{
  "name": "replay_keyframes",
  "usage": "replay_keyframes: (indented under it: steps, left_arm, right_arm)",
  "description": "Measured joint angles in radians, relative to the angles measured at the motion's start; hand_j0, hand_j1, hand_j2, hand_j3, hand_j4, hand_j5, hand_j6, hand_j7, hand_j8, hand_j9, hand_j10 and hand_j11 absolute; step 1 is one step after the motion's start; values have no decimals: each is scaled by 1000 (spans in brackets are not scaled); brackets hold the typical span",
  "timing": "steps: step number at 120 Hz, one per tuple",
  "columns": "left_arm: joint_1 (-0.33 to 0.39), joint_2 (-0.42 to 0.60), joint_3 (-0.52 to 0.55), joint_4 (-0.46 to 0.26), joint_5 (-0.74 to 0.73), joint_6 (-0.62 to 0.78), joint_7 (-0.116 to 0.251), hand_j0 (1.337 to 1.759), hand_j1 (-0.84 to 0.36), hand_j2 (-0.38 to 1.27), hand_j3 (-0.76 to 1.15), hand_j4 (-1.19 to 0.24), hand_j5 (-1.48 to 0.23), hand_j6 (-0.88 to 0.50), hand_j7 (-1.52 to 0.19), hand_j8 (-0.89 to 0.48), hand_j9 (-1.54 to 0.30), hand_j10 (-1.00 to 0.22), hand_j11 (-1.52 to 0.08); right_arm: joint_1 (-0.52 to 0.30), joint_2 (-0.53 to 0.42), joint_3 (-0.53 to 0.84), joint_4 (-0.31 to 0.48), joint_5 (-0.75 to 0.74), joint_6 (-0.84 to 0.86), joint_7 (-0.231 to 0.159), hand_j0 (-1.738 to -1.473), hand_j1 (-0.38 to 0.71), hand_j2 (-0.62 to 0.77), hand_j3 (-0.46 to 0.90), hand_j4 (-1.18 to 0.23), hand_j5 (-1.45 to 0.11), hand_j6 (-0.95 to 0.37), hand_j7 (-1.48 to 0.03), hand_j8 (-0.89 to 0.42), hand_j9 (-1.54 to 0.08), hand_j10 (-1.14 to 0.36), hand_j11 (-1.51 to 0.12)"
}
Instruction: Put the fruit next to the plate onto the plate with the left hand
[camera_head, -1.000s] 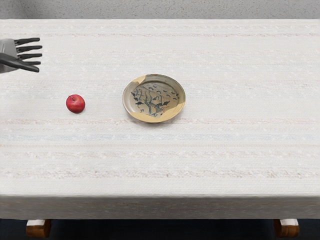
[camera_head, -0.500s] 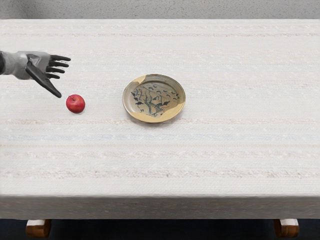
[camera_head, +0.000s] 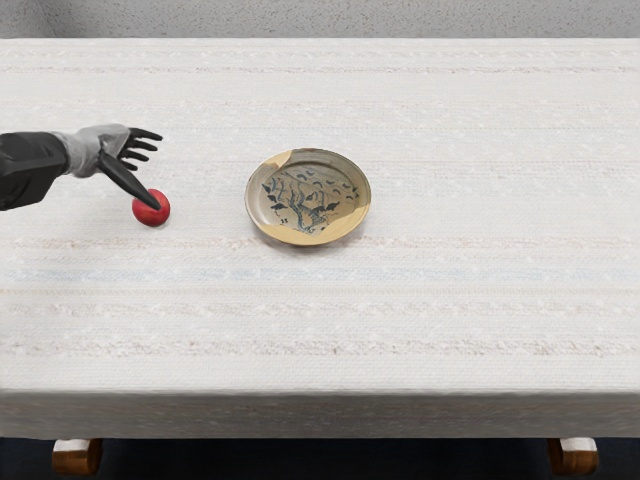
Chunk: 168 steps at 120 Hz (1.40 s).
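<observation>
Far left, we've got the dark-sleeved arm coming in, and its grey-and-black left hand is open, fingers spread, holding nothing. The thumb slants down across the top of the small round red apple, though we can't tell if it's actually touching. The apple sits on the white cloth-covered surface, left of the round tan ceramic plate with the blue tree pattern, clearly apart from it.
</observation>
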Motion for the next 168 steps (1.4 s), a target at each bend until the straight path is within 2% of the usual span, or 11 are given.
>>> replay_keyframes:
  steps: [21,41,53,66,96,152,156,158,165,166,168]
  left_arm:
    - [3,-19,17,-20,1,19,0,1658,145,35,0,-172,-222,-172,-222,-172,-222,-171,-222]
    - [-21,-9,50,-74,-1,32,0,1658,89,45,0,-218,-282,-219,-282,-219,-282,-218,-282]
    - [-33,-8,78,-125,-4,83,-1,1658,70,48,0,-234,-303,-234,-303,-234,-303,-234,-303]
    - [-32,-16,94,-149,-5,135,-1,1658,35,54,0,-263,-341,-264,-341,-264,-341,-263,-341]
    - [-31,-7,101,-158,-1,185,-1,1658,-70,71,0,-351,-455,-351,-455,-351,-455,-350,-455]
    - [-21,-5,128,-161,-2,192,-1,1658,-136,83,0,-407,-526,-407,-526,-415,-527,-406,-527]
    - [-17,-5,128,-160,-2,192,-3,1658,-147,85,0,-416,-538,-416,-539,-405,-542,-430,-459]
    - [-17,-5,128,-160,-2,193,-3,1658,-153,85,0,-422,-542,-422,-543,-411,-546,-421,-506]
    - [-15,-5,127,-159,-3,199,-5,1658,-174,89,0,-435,-570,-434,-572,-423,-576,-491,-386]
    - [-15,-5,126,-159,0,201,-1,1658,-177,89,0,-442,-567,-442,-567,-430,-569,-411,-578]
    - [-15,-5,126,-158,0,202,-1,1658,-183,90,0,-447,-573,-447,-574,-436,-575,-416,-578]
  right_arm:
    - [0,0,0,0,0,0,0,-1658,-349,0,0,0,0,-1,0,0,0,0,0]
    - [0,0,0,0,0,0,0,-1658,-349,0,0,0,0,0,0,0,0,0,0]
    - [0,0,0,0,0,0,0,-1658,-349,0,0,0,0,-1,0,0,0,0,0]
    - [0,0,0,0,0,0,0,-1658,-349,0,0,0,0,-1,0,0,0,0,0]
    - [0,0,0,0,0,0,0,-1658,-349,0,0,0,0,-1,0,0,0,0,0]
    - [0,0,0,0,0,0,0,-1658,-349,0,0,0,0,-1,0,0,0,0,0]
    - [0,0,0,0,0,0,0,-1658,-349,0,0,0,0,-1,0,0,0,0,0]
    - [0,0,0,0,0,0,0,-1658,-349,0,0,0,0,-1,0,0,0,0,0]
    - [0,0,0,0,0,0,0,-1658,-349,0,0,0,0,-1,0,0,0,0,0]
    - [0,0,0,0,0,0,0,-1658,-349,0,0,0,0,-1,0,0,0,0,0]
    - [0,0,0,0,0,0,0,-1658,-349,0,0,0,0,-1,0,0,0,0,0]
